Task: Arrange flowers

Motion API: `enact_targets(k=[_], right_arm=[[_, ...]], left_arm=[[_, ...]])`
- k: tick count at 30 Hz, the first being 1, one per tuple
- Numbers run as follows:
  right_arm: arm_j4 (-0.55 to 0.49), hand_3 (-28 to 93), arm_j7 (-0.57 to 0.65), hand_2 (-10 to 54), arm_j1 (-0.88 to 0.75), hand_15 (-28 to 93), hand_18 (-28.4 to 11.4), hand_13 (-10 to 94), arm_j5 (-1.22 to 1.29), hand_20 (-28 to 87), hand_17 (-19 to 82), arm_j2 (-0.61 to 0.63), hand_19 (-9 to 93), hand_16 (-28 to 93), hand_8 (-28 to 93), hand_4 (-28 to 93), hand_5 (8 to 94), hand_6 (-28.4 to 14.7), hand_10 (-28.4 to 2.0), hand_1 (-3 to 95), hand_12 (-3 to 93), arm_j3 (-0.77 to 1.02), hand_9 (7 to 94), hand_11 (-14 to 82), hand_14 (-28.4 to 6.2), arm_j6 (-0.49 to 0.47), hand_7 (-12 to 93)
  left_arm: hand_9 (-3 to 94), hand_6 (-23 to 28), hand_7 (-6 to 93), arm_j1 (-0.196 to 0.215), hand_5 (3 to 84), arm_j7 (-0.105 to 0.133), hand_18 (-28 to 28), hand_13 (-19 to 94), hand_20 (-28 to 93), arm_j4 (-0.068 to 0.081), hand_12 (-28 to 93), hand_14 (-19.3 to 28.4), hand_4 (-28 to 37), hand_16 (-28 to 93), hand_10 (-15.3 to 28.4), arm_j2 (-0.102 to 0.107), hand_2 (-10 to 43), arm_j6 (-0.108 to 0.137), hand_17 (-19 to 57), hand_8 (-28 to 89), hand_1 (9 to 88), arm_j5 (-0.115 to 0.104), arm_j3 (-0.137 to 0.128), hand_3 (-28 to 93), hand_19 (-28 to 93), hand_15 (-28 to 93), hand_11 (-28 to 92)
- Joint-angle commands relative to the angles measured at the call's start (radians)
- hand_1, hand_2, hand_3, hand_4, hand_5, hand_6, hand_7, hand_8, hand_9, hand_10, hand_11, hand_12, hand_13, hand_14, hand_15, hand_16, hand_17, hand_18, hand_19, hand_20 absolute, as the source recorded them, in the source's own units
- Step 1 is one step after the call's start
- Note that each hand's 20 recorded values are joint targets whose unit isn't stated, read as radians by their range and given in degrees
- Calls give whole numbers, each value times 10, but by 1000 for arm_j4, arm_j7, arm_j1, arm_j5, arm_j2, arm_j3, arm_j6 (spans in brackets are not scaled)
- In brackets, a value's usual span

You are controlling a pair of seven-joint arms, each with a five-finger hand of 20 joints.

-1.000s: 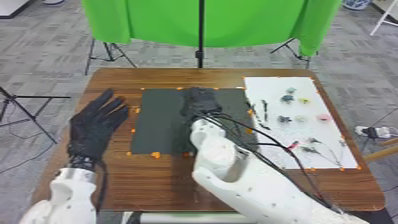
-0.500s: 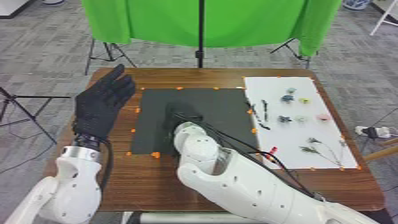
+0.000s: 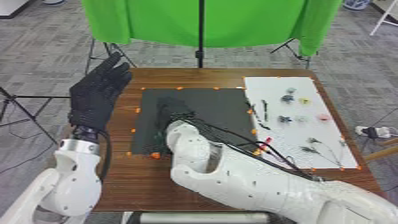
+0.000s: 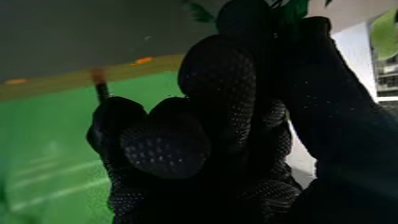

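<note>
Flowers (image 3: 323, 117), small and ruffled, lie on flat white paper (image 3: 258, 87) at right; the bumpy-gloved right hand (image 3: 172, 107), centre-left, pinches green foliage (image 4: 297, 9); upper left, the left hand (image 3: 96, 95) is open.

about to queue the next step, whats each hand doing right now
Left hand: open, fingers straight.
Right hand: closed, pinching a green sprig at the fingertips.

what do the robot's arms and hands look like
The left arm and right arm have rounded white shells with small dark dots. The left hand and right hand are gloved in black fabric, dotted on the right. Dark cables run along the right arm.
</note>
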Motion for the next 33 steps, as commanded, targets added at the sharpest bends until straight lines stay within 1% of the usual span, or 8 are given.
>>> enact_targets(k=[1, 14, 18, 22, 23, 25, 27, 33], right_arm=[[-11, 653, -23, -95, 23, 744, -194, 849, 32, 420, 531, -8, 932, 187, 65, -283, 891, 19, -105, 472, 217, 8, 904, 477, -61, -62, 271], [-6, 174, -21, -74, 21, 758, -186, 824, 5, 418, 508, -18, 932, 188, -147, -169, 869, 43, -100, 590, 224, 27, 886, 473, -65, -93, 224], [-15, 178, 0, -75, 8, 752, -193, 830, 0, 413, 511, -15, 932, 183, -149, -162, 873, 42, -101, 578, 220, 28, 890, 469, -66, -81, 223], [-46, 308, -12, -92, -66, 743, -200, 843, -27, 408, 521, -2, 932, 181, -144, -203, 884, 37, -102, 515, 222, 87, 902, 460, -67, -155, 213], [-60, 358, -18, -93, -97, 742, -204, 843, -48, 409, 520, 2, 932, 184, -142, -222, 884, 34, -104, 486, 222, 113, 901, 458, -67, -168, 209], [-79, 414, -45, -91, -207, 738, -205, 841, -105, 402, 517, -9, 932, 184, -138, -238, 874, 29, -106, 441, 222, 213, 899, 453, -70, -200, 203], [-100, 483, -48, -84, -227, 736, -210, 830, -94, 390, 506, 12, 932, 183, -135, -251, 857, 23, -113, 380, 220, 239, 892, 444, -77, -169, 199], [-236, 607, -46, -50, -345, 720, -219, 810, -63, 340, 472, 103, 932, 173, -129, -262, 803, 8, -131, 287, 210, 377, 868, 423, -84, -139, 198]], left_arm=[[363, 126, 23, 7, 442, 41, 72, 157, 193, 4, -12, 265, -271, -283, 284, 38, 29, -4, 18, -87, 239, -25, 18, 853, 308, 731, 265], [379, 138, 7, -9, 452, 18, 55, 163, 224, 12, -19, 284, -269, -283, 284, 18, 26, -8, 37, -82, 242, -16, 12, 855, 268, 734, 243], [369, 132, 14, 24, 449, 5, 77, 135, 234, 3, -6, 282, -268, -283, 284, 9, 25, -10, 3, -79, 239, -11, -7, 859, 316, 701, 231], [349, 130, 21, 90, 446, -7, 87, 135, 219, -19, -1, 214, -268, -283, 284, -7, 26, 0, 3, -82, 240, -5, -36, 859, 309, 688, 265], [342, 129, 24, 107, 443, -20, 101, 138, 224, -23, -5, 207, -268, -283, 280, -17, 26, -4, -10, -83, 241, 1, -51, 859, 330, 689, 283], [329, 128, 32, 149, 439, -126, 130, 144, 226, -41, -15, 199, -269, -283, 261, -83, 29, -18, -38, -85, 241, 34, -111, 857, 370, 667, 301], [317, 125, 46, 176, 430, -93, 154, 160, 220, -47, -14, 187, -267, -282, 236, -82, 37, -8, -54, -87, 242, 24, -117, 849, 392, 636, 313], [311, 109, 91, 277, 402, -90, 210, 226, 184, -82, 30, 209, -256, -143, 199, -114, 55, 6, -85, -102, 240, 24, -186, 825, 453, 495, 298]])
